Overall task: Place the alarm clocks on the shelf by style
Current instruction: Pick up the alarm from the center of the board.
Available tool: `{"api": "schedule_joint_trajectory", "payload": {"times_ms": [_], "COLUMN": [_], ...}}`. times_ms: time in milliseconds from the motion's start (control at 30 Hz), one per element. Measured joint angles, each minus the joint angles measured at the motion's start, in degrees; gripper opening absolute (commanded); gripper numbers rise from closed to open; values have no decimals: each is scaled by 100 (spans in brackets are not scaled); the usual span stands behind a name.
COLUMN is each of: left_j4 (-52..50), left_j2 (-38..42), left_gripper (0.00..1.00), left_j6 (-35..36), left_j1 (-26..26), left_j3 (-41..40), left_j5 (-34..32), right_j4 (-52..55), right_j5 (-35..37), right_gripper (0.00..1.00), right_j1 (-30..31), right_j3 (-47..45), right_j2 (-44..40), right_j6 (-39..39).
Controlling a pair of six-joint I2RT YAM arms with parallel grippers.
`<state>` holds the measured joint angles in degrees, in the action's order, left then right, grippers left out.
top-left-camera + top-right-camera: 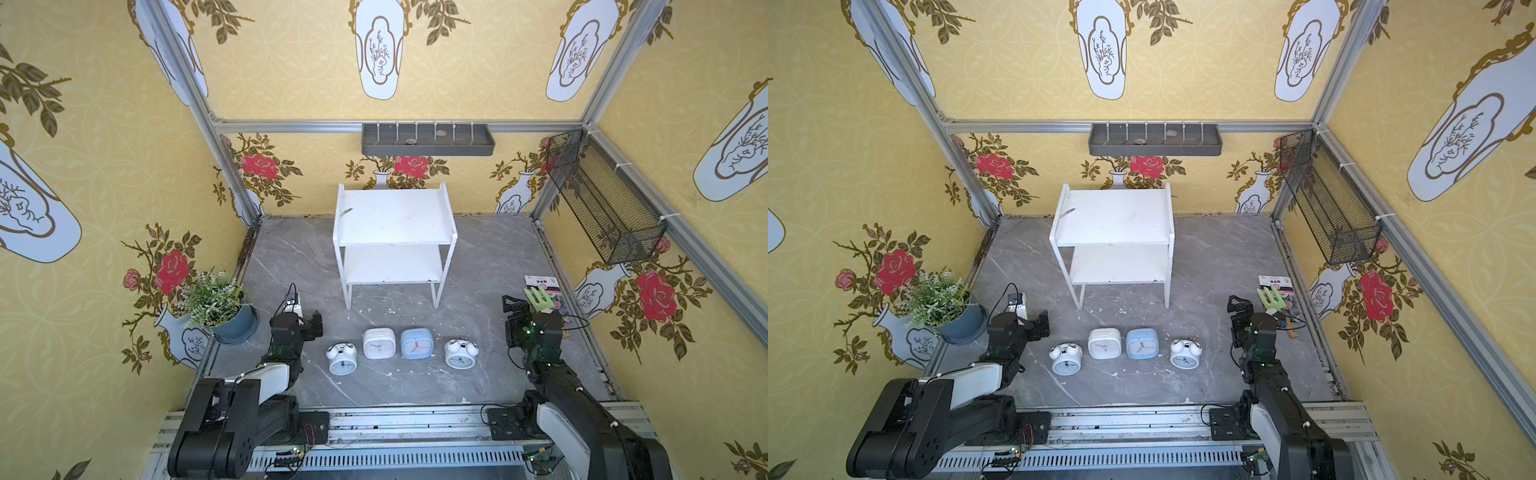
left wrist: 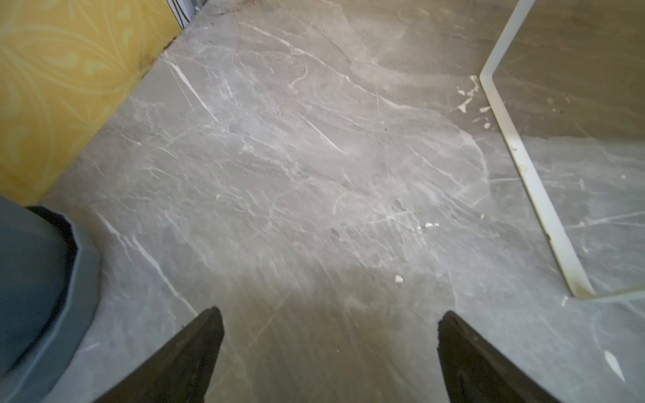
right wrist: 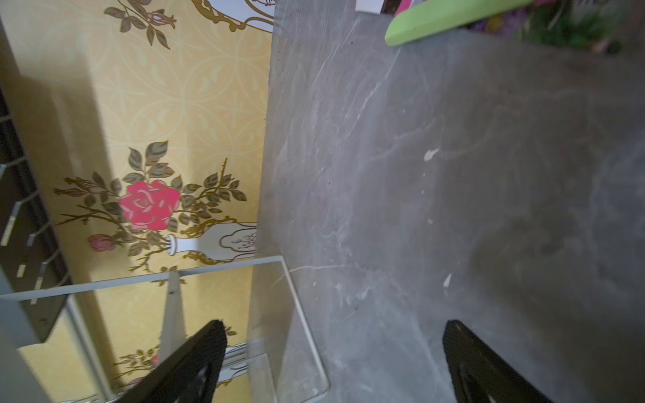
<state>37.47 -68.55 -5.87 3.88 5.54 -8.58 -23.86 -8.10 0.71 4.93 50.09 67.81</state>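
Observation:
Four alarm clocks lie in a row on the grey marble floor in front of the white two-tier shelf [image 1: 392, 216] [image 1: 1115, 216]: a round twin-bell clock [image 1: 342, 360] [image 1: 1066, 360], a white rounded-square clock [image 1: 379, 343] [image 1: 1104, 343], a light blue rounded-square clock [image 1: 417, 343] [image 1: 1142, 343] and a second twin-bell clock [image 1: 460, 354] [image 1: 1185, 354]. Both shelf boards are bare. My left gripper [image 1: 313, 322] [image 2: 330, 314] hovers left of the row, open and empty. My right gripper [image 1: 513, 305] [image 3: 335, 326] stands right of the row, also open and empty. Neither wrist view shows a clock.
A potted plant [image 1: 216, 303] in a blue-grey pot [image 2: 35, 279] stands close to my left arm. A green plastic piece [image 1: 540, 297] [image 3: 450, 17] and a booklet [image 1: 540, 282] lie by my right gripper. A grey wall tray [image 1: 428, 139] and a black mesh basket [image 1: 602, 199] hang on the walls.

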Motion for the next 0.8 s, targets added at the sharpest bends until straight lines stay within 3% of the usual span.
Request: {"api": "schedule_joint_trajectory", "payload": {"times_ms": [233, 433, 733, 800], "left_j4": [656, 1058, 1320, 1115], "left_j2": [-332, -437, -470, -315], "left_gripper": [99, 99, 99, 99], "left_j6": [291, 492, 629, 621], "left_j1": [-192, -210, -262, -269], "left_j3": [210, 304, 382, 490], "left_j5": [61, 9, -11, -286], "right_j4": [-1325, -2210, -2959, -2944], "right_j5": [345, 616, 859, 997], "right_gripper": [98, 98, 98, 98], "right_j1": [-310, -455, -509, -472], "right_j3": [280, 380, 422, 468], "right_j2": [2009, 2855, 3156, 3110], "right_j6": [-2559, -4277, -5619, -5783]}}
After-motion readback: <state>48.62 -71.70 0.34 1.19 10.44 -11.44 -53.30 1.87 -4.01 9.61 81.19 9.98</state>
